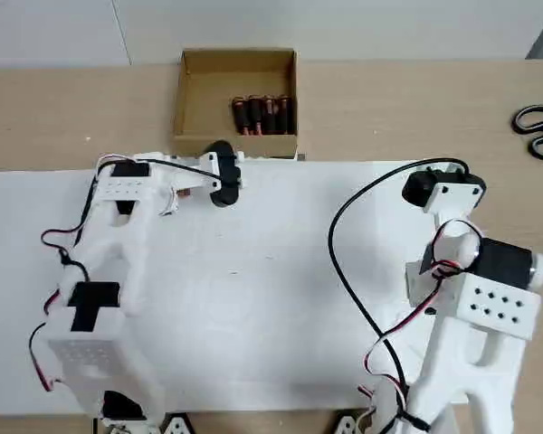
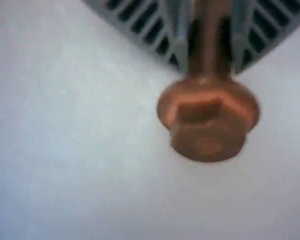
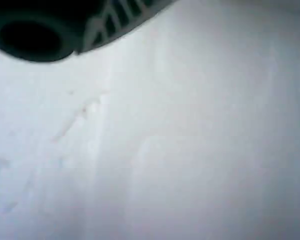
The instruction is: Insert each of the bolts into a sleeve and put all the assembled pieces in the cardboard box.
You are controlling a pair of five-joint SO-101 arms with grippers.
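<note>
Left gripper: closed on a copper bolt — shank clamped between the jaws, flanged hex head jutting past them; whether a sleeve is on it cannot be told.
Bolt axis: in line with the gripper, above the white mat.
Cardboard box: just beyond the left gripper, its near wall between them; assembled pieces lie inside.
Right gripper: well apart from the box — open or closed cannot be told.
Nearer arm: the left, so probably the one to deliver.
</note>
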